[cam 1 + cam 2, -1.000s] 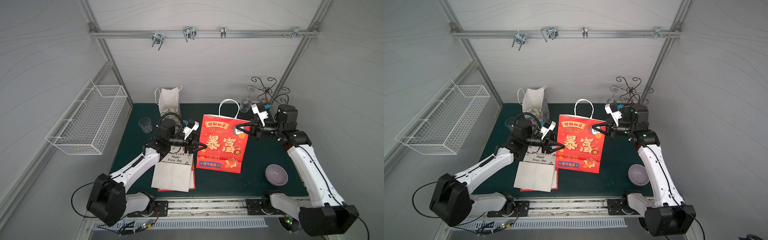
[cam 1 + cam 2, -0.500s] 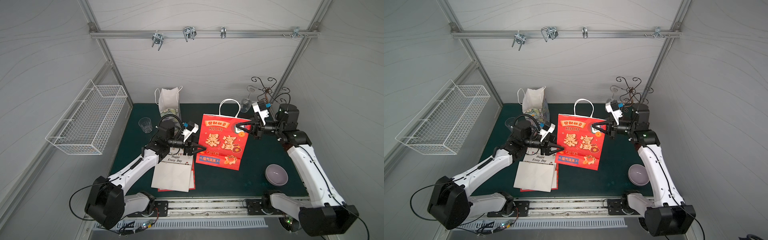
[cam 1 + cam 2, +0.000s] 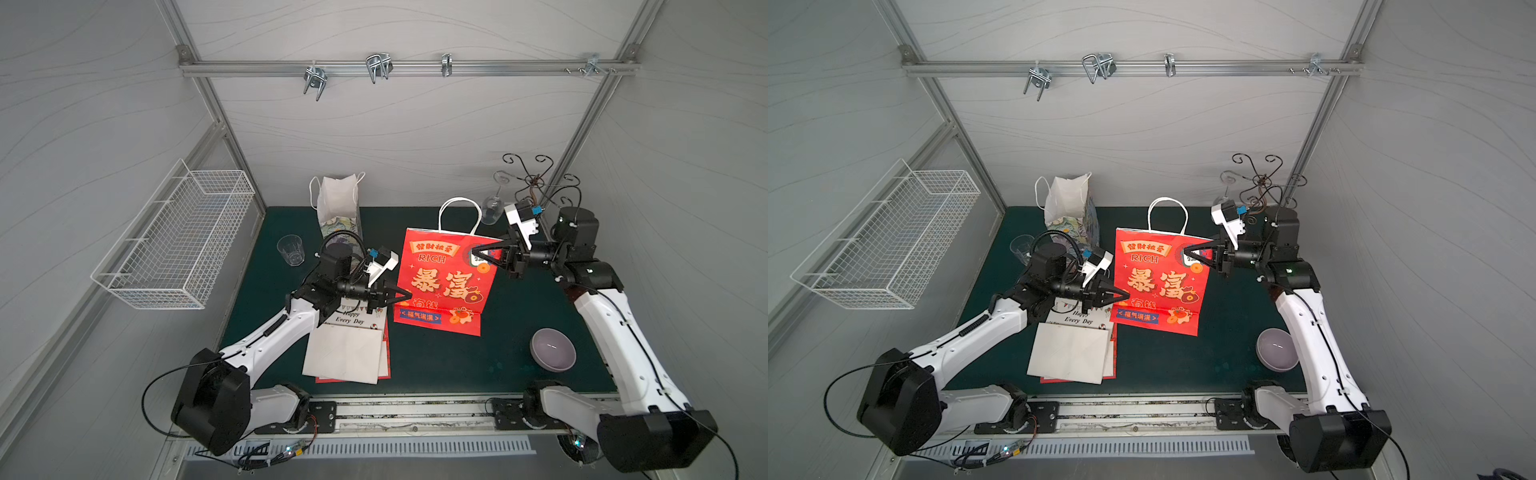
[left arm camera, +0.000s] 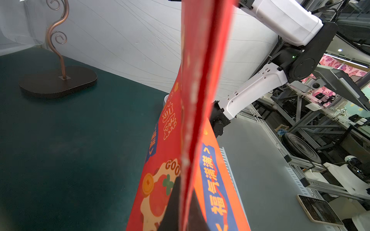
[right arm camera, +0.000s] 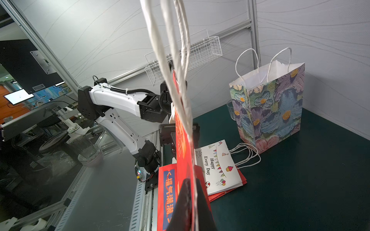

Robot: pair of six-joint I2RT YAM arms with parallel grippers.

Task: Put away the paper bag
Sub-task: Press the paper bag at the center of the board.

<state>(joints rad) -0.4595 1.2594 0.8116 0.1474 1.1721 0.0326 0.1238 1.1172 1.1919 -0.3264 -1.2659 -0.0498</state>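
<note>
Left wrist view: red paper bag [image 4: 192, 100] is clamped by left gripper [image 4: 185, 200] at one edge, by right gripper [image 5: 193, 200] at the opposite edge.

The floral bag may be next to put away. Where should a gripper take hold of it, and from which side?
Probably the white rope handles of the floral paper bag, approached from above. The bag stands upright and open, with both handles arching clear over its rim, so a gripper can pinch them. The broad paper walls are likely too wide to grip and would crumple.
</note>
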